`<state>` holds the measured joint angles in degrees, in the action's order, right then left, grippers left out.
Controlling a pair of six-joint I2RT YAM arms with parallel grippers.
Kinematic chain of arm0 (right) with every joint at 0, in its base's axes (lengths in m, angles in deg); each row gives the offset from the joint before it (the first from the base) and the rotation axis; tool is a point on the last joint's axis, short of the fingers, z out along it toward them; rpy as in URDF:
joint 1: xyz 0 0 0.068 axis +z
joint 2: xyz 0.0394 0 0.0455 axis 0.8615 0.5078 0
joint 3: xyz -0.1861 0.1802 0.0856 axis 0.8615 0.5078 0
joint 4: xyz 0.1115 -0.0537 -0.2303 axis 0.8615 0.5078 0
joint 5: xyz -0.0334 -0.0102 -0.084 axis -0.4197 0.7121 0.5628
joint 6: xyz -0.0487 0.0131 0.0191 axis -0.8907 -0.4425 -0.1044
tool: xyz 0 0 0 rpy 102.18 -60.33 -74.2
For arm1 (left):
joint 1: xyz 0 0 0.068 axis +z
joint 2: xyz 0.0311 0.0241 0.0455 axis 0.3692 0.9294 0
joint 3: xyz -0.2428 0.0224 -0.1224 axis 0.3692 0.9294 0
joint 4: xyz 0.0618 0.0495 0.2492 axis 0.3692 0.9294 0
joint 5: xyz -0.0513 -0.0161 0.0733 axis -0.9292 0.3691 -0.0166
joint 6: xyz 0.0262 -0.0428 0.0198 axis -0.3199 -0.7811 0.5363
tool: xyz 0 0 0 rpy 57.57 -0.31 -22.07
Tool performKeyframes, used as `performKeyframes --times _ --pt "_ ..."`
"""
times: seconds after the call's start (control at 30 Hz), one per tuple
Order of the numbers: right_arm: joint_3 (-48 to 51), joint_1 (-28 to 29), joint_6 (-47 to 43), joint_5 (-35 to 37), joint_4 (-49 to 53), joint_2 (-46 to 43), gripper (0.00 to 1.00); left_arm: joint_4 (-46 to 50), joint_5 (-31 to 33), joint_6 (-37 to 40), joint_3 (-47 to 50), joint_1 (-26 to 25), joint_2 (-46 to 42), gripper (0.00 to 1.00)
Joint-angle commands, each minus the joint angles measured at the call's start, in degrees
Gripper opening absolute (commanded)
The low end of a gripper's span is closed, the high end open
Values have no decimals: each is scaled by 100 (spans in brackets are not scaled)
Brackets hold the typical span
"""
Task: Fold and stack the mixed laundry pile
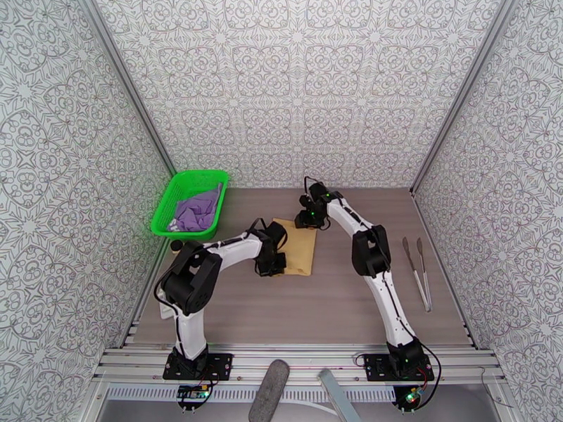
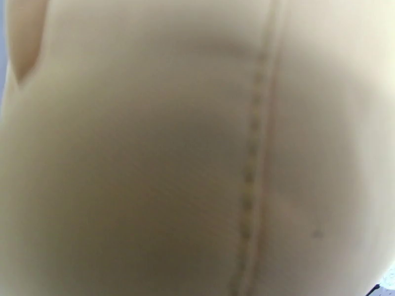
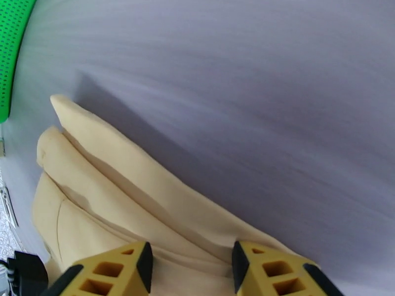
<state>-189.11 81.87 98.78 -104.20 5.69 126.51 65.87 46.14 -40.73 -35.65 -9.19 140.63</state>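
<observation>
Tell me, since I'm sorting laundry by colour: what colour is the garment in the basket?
Purple; the garment shows best in the top external view.

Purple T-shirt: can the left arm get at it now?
Probably yes: the purple T-shirt lies uncovered in the open green basket on that arm's side, though the left gripper is shut at the tan garment.

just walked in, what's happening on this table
Two robot arms are folding laundry. The left hand is shut at the near edge of a partly folded tan garment, apparently pinching it. The right hand is open over its far edge. A purple shirt lies in the green basket.
</observation>
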Motion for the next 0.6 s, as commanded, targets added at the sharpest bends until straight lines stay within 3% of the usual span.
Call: performKeyframes --times 0.0,0.33,0.43,0.57 --pt "1267 -21 528 652 -320 -746 48 -253 495 502 -499 439 555 1" --pt "5458 -31 2308 1660 -2420 -3403 50 -93 -128 1090 -2594 748 1812 1" --pt "5836 -30 2383 1947 -2623 -3779 52 78 -110 1236 -3054 696 1920 2" --pt "5492 -51 2107 2375 -2115 -4001 58 155 170 1258 -2982 728 1536 6"
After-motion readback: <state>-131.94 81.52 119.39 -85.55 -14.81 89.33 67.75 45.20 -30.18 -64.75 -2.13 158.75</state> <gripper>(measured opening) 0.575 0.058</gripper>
